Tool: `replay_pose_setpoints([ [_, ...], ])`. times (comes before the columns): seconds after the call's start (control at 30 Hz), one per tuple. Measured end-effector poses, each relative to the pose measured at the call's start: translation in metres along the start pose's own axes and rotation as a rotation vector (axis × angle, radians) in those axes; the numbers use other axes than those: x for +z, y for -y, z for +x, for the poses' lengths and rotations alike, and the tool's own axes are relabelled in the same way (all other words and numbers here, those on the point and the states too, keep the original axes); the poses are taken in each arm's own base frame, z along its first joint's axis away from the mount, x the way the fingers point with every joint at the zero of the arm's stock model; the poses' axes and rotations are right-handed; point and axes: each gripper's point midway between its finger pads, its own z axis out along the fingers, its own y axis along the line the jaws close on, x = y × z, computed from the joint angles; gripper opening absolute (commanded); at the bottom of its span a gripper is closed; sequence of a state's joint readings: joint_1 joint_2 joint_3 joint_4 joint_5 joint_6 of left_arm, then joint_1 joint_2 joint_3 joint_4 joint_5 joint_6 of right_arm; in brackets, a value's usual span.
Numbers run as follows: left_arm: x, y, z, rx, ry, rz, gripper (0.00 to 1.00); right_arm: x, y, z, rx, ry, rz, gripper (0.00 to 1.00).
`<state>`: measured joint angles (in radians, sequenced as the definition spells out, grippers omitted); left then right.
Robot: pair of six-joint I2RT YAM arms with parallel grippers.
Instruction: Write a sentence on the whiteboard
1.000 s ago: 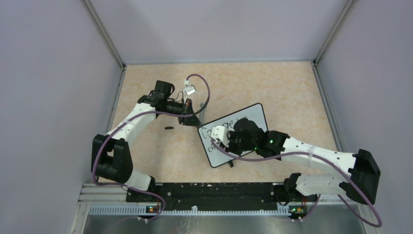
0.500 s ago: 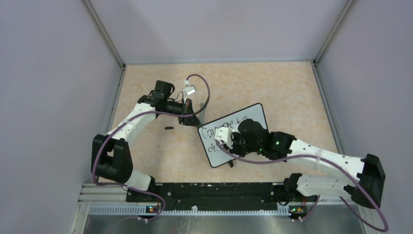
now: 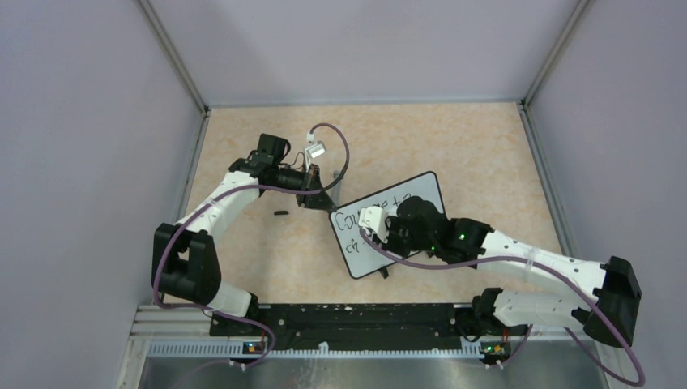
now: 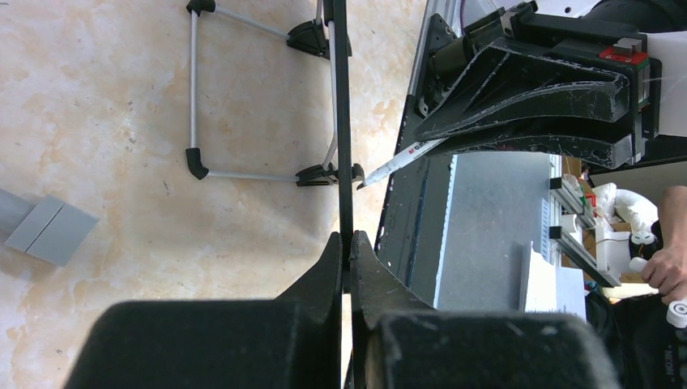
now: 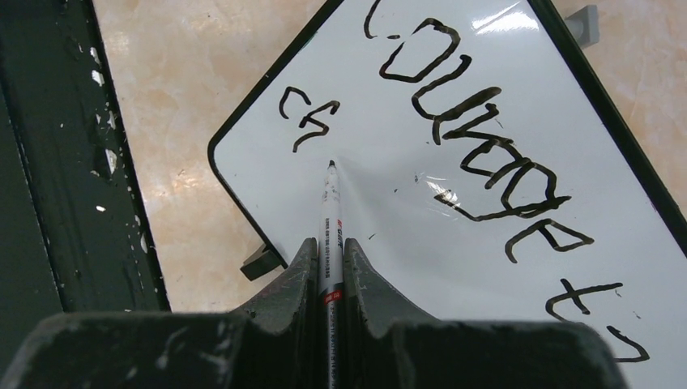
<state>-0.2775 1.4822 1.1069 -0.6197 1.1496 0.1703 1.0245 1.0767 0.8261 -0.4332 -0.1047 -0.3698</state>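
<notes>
Black handwritten sentence [image 5: 474, 150], reading "Courage to" then "ch", runs along the flat white rectangular whiteboard [image 5: 389, 243], which stands mid-way across the beige stone-patterned bench [image 3: 275, 251], its long axis diagonal from near-left to far-right. Our right end effector [image 5: 330, 245] pinches a slim white marker [image 5: 331, 215], tip at the board; our left end effector [image 4: 348, 247] is pressed together on the rim. Heavy pressure, we judge, could skid the board and spoil the letters.

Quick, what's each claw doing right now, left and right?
Left claw: closed, pinching the edge of the whiteboard.
Right claw: closed, holding the marker.
</notes>
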Motion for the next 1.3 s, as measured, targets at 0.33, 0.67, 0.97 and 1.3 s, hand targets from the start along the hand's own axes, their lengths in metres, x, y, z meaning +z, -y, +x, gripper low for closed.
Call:
replay_pose_setpoints([
  [0.33,0.0,0.0,0.0,0.002,0.0,0.001,0.0,0.009,0.003,0.0,0.007,-0.005,0.013,0.0],
  [0.67,0.0,-0.001,0.0,0.01,-0.001,-0.005,0.0,0.017,-0.003,-0.002,0.008,-0.003,-0.028,0.0],
  [0.97,0.0,-0.001,0.0,0.011,-0.001,-0.005,0.0,0.018,-0.006,0.001,-0.005,-0.012,-0.048,0.0],
  [1.3,0.0,-0.001,0.0,0.011,-0.001,-0.004,0.0,0.012,-0.003,0.007,-0.014,-0.038,-0.029,0.0],
])
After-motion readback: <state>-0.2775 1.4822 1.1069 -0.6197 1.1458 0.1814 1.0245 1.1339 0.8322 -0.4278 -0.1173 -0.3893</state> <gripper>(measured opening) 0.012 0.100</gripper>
